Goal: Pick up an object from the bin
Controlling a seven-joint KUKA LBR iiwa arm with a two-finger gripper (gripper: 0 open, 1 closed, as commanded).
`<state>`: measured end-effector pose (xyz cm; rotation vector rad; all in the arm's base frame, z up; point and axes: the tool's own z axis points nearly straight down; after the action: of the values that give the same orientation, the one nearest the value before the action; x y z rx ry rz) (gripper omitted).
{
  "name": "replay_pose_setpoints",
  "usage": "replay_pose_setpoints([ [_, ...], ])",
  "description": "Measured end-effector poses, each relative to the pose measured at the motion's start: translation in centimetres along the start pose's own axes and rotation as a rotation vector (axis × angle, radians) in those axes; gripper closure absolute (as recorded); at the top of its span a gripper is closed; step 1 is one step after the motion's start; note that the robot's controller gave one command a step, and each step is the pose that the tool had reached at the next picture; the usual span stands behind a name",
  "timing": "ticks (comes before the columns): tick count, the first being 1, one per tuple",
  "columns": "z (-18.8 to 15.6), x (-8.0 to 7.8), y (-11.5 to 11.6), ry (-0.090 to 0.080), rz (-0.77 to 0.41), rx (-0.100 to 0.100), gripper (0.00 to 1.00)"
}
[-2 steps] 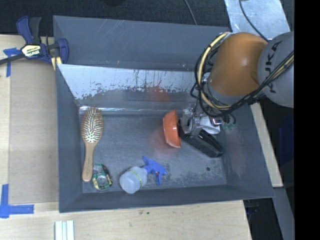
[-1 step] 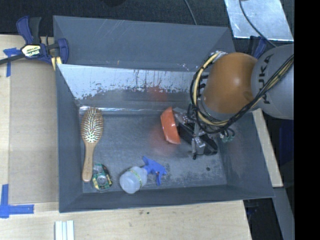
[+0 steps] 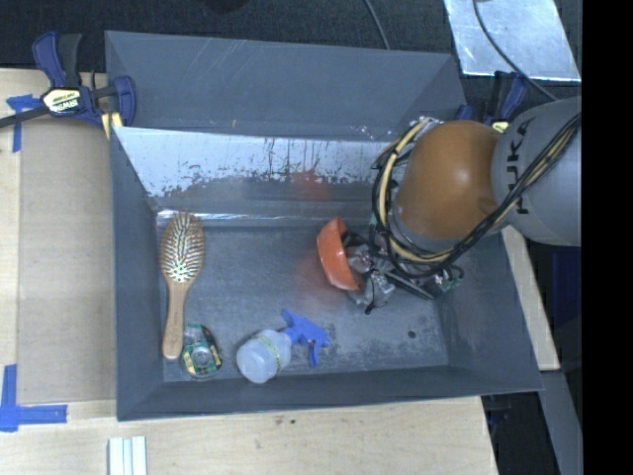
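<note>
My gripper (image 3: pixel 370 287) is low over the bin floor, right of the middle, under the arm's wrist. An orange rounded object (image 3: pixel 336 255) lies directly at its left side, touching or nearly touching it; whether the gripper grips it is hidden. A clear spray bottle with a blue trigger (image 3: pixel 277 344) lies on the floor below and to the left of the gripper, near the front wall.
A wooden hairbrush (image 3: pixel 181 275) lies along the left wall, bristles up. A small round green and gold thing (image 3: pixel 202 354) sits by its handle end in the front left corner. The arm reaches in over the bin's right wall.
</note>
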<state>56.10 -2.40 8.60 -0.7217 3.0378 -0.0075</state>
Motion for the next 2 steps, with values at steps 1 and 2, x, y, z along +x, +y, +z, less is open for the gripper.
replay_pose_setpoints([
  [1,0.0,0.0,0.0,0.0,0.0,0.0,1.0],
  [2,1.5,0.9,4.9,-0.002,0.046,-0.001,0.0],
])
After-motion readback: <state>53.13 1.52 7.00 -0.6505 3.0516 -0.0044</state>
